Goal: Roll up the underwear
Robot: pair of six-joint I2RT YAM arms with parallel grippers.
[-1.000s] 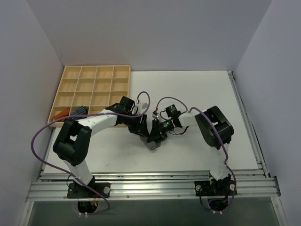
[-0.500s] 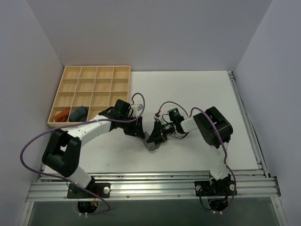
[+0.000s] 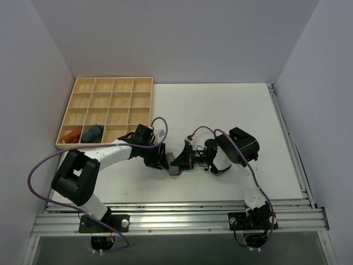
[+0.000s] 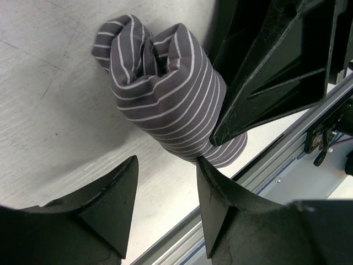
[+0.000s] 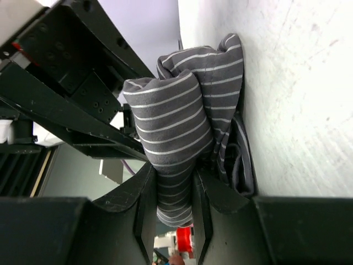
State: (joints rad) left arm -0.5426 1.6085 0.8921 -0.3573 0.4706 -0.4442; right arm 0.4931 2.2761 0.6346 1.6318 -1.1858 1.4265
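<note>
Near the middle of the counter (image 3: 237,110), the underwear (image 4: 165,94) sat as a tight grey, white-striped roll, pinched in the right pincer (image 5: 175,179). The left pincer (image 4: 165,165) gaped wide just beside it, holding nothing. Rolling looked approx. done; next move prob. needed the roll steadied w/o unwinding.

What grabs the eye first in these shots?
The rolled grey cloth underwear with thin white stripes lies at mid-table. It is pinched in the right gripper, with the open left gripper right beside it. Next comes the wooden compartment tray at the table's far left, with a blue striped roll and an orange cloth in its near-left cells.
</note>
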